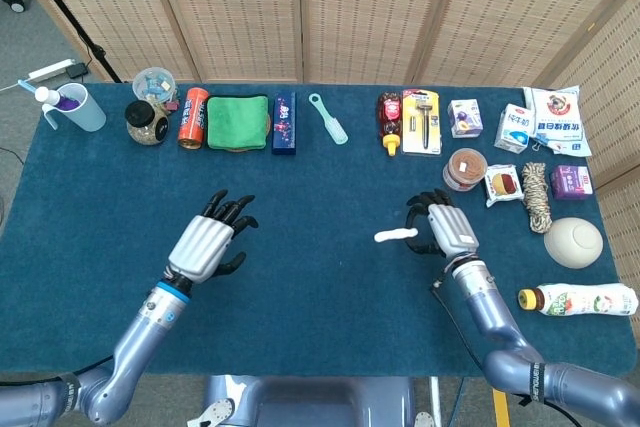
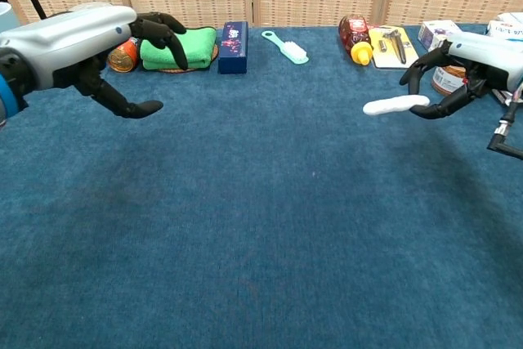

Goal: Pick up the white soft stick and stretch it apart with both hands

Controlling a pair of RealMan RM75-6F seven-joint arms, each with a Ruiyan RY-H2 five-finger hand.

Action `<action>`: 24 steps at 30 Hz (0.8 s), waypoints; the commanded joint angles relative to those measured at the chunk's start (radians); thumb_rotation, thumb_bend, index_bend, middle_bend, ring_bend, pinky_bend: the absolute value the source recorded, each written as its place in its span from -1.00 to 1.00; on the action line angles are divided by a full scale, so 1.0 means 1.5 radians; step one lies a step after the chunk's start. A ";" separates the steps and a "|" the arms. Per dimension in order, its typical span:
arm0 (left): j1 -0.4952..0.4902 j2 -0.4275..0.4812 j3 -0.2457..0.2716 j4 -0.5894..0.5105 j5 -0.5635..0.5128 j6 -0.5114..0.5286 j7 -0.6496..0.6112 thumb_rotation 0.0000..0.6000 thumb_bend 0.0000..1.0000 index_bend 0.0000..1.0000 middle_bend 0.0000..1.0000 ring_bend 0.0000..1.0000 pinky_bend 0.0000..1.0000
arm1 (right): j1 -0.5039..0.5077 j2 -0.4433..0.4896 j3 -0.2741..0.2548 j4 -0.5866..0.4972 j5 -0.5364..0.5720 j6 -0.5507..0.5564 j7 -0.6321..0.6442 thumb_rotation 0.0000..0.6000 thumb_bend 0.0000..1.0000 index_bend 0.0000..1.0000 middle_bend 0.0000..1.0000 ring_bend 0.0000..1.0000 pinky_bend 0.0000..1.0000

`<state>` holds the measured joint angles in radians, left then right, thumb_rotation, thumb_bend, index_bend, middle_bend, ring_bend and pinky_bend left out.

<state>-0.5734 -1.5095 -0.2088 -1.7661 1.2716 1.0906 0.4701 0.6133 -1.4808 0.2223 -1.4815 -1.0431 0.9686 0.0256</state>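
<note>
A blue cloth-covered table (image 1: pixel 320 297) seen from above, with two robot arms reaching in from the 6 o'clock edge. The right hand (image 1: pixel 445 230) sits right of the table's centre, toward 4 o'clock, its dark fingers pinching one end of the white soft stick (image 1: pixel 396 235). The stick pokes out level toward 9 o'clock, and in the chest view it is lifted clear of the cloth (image 2: pixel 395 105), held only at its right end. The left hand (image 1: pixel 207 247) hovers left of centre, toward 8 o'clock, holding nothing, with fingers spread apart and pointing toward 1 o'clock; it is well apart from the stick. Along the 12 o'clock edge runs a row of items: a light blue cup (image 1: pixel 78 107) at the far left, a glass jar (image 1: pixel 146 122), an orange can (image 1: pixel 192 117), a folded green towel (image 1: pixel 238 122), a dark blue box (image 1: pixel 284 122) and a teal brush (image 1: pixel 328 118). A coil of rope (image 1: pixel 537 197) lies near the 3 o'clock edge.
</note>
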 commanded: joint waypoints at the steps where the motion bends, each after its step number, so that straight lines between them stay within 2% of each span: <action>1: -0.017 -0.023 -0.007 0.015 -0.008 0.000 0.017 1.00 -0.39 -0.32 -0.76 -0.64 -0.94 | 0.004 -0.009 0.008 -0.011 0.014 0.002 -0.014 1.00 -0.28 0.15 -0.46 -0.71 -1.00; 11: -0.053 -0.078 -0.013 0.044 -0.033 0.003 0.054 1.00 -0.39 -0.25 -0.73 -0.60 -0.90 | 0.015 -0.046 0.030 -0.025 0.055 0.014 -0.041 1.00 -0.28 0.16 -0.45 -0.71 -1.00; 24: -0.089 -0.154 -0.014 0.114 -0.034 0.018 0.060 1.00 -0.39 -0.23 -0.72 -0.60 -0.90 | 0.037 -0.093 0.056 -0.042 0.090 0.002 -0.041 1.00 -0.28 0.17 -0.45 -0.71 -1.00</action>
<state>-0.7000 -1.7281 -0.2277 -1.6078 1.2229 1.1146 0.5628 0.6675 -1.6174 0.3057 -1.5412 -0.9091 0.9745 -0.0377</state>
